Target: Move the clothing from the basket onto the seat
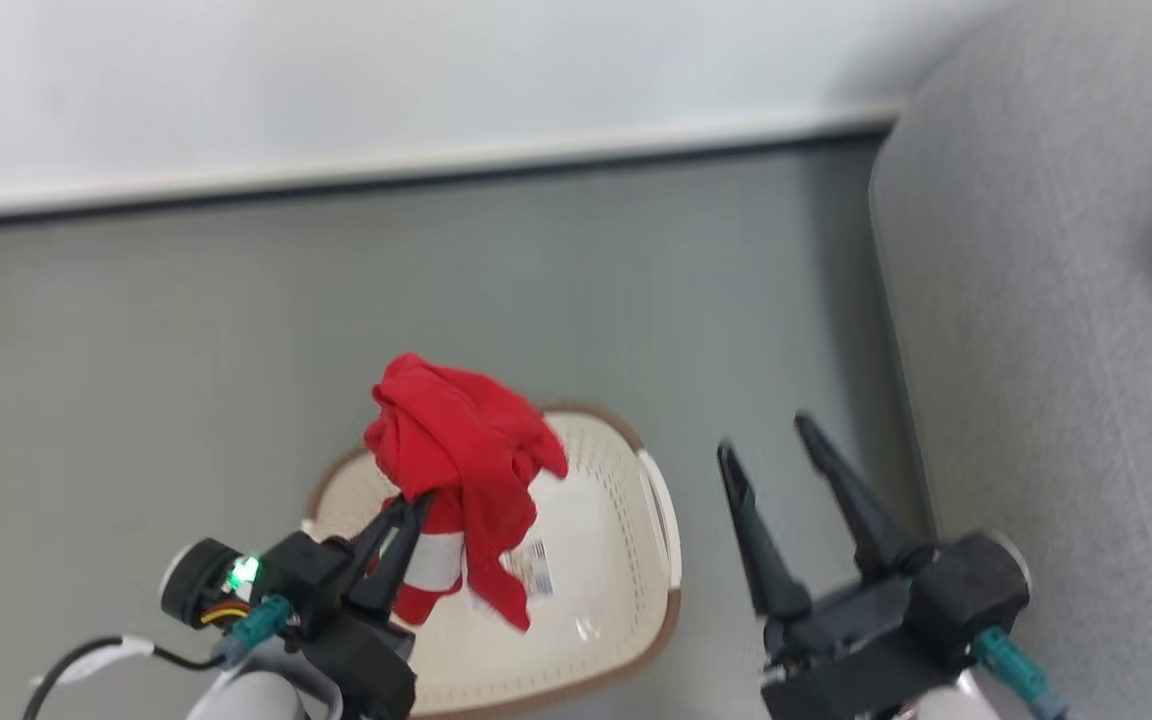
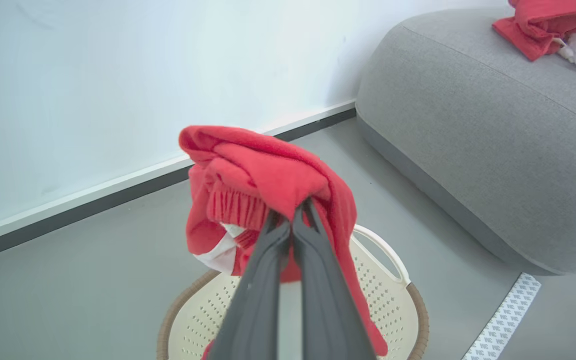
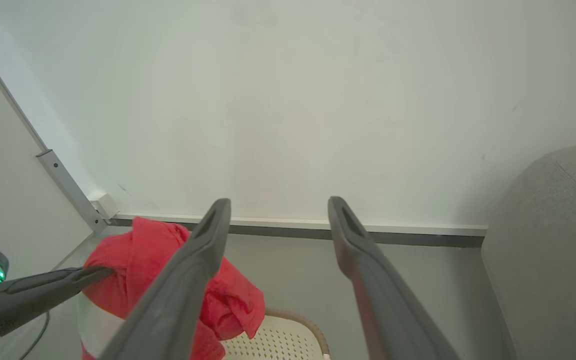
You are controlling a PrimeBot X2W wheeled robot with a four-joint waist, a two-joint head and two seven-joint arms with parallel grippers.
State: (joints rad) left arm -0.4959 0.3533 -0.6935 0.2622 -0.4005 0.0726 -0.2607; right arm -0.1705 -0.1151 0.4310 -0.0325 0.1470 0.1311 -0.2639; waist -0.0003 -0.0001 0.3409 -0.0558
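Red crumpled garment pinched by left fingers over perforated basket; right fingers spread, empty.

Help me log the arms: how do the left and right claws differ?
The left claw is shut on a red garment; the right claw is open and empty. The left claw is over the basket; the right claw sits between basket and seat. Both have long dark fingers.
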